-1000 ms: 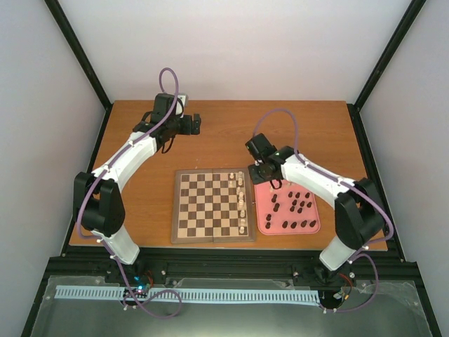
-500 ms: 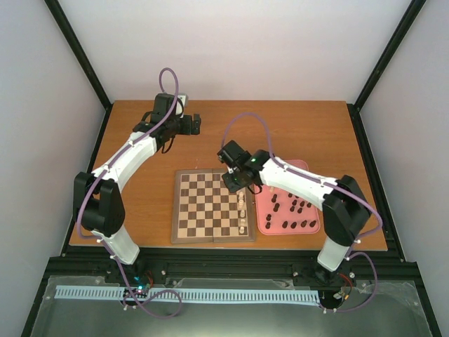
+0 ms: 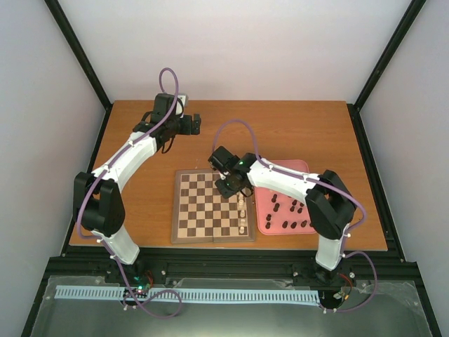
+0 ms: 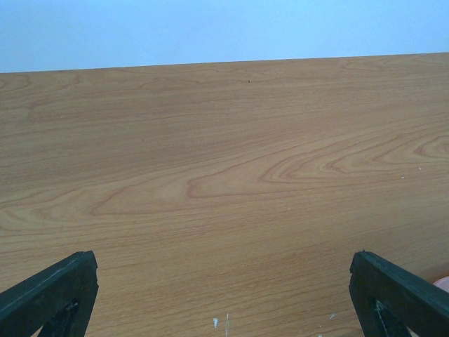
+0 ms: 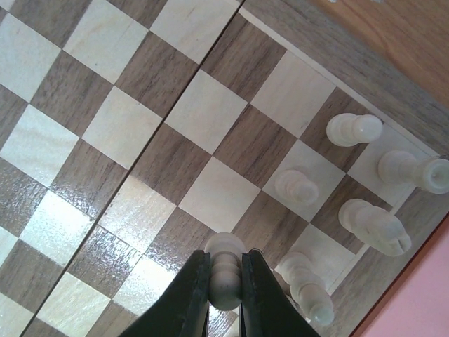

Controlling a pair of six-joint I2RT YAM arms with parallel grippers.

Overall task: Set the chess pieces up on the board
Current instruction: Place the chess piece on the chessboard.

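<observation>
Now the right arm is swinging away from the pink tray point(image 3: 317, 219), where it was hovering a second ago, and is reaching over the far right part of the board point(image 3: 177, 210). The right gripper point(image 5: 226, 282) is pinching a cream piece point(image 5: 226, 270) upright between its narrow jaws, head toward the camera. The piece is hanging over the squares just inside the cream pieces already standing point(image 5: 354, 130) along the board's right edge. Whether its base is touching the wood cannot be told from the wrist view.

From above, the right gripper point(image 3: 228, 186) is sitting over the board's far corner, beside that short line of cream men point(image 3: 242, 210). The dark pieces point(image 3: 295, 207) are waiting in the tray, well apart from the board.

The left gripper point(image 3: 196, 124) is idling at the back of the table point(image 3: 316, 133). Its jaws are spread wide over bare wood, holding nothing.

Judging by the shift, another cream piece is going into the ranks. The light side is looking only partly set, and the dark side is not yet begun.
</observation>
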